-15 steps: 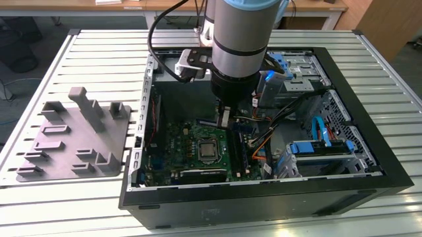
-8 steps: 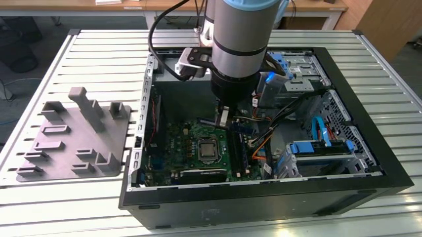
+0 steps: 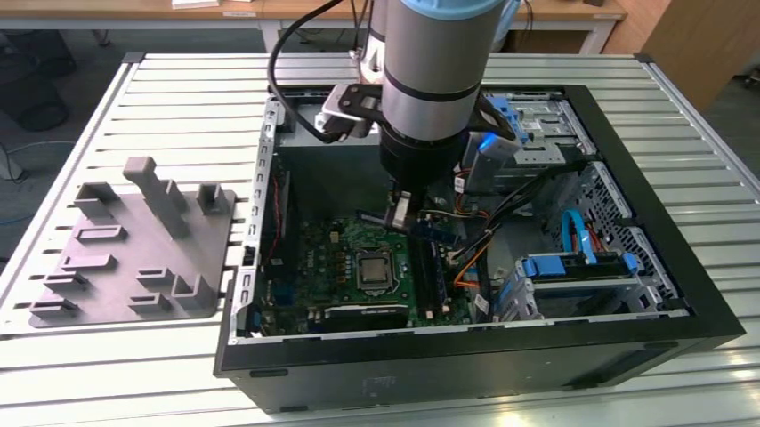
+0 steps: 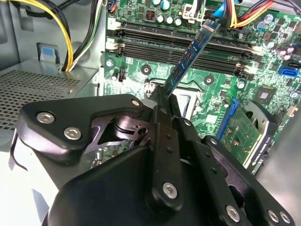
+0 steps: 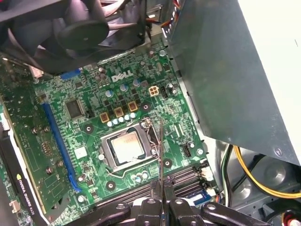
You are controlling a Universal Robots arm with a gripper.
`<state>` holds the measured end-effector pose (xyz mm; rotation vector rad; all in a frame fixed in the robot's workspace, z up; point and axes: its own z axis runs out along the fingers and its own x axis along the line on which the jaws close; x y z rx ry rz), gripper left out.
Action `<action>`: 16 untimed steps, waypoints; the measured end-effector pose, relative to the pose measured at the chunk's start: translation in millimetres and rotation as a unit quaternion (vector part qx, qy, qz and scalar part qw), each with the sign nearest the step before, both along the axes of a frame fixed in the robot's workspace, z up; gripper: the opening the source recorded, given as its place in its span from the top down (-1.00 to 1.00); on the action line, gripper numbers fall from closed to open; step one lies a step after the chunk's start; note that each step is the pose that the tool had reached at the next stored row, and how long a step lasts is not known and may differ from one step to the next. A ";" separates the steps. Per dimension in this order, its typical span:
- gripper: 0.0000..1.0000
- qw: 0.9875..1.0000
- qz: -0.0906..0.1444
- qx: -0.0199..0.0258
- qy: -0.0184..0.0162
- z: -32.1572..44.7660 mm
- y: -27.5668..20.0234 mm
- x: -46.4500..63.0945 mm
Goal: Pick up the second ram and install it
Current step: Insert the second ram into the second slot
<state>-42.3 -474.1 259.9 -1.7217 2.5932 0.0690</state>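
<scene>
Gripper (image 4: 164, 98) pinches the flat, narrow blue-green second ram (image 4: 190, 52) above the green motherboard (image 4: 207, 101).

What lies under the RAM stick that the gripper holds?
Under the second ram, held by the gripper, lie the black memory slots on the green motherboard. The stick covers part of the slots; the gripper hides the stick's gripped middle.

White slatted metal worktable (image 3: 155, 84), evenly lit. Light wooden desks on white frames (image 3: 119, 11), behind it. Brown wood panel (image 3: 695, 44), exterior view's right. Grey-blue floor (image 3: 30, 191), exterior view's left.
</scene>
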 end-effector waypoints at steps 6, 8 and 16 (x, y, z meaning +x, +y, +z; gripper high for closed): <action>0.73 1.000 -0.020 0.000 0.000 -0.2 0.0 0.0; 0.73 1.000 -0.027 0.000 0.000 -0.3 0.0 0.0; 0.73 0.998 -0.058 0.000 0.000 -0.5 0.0 0.0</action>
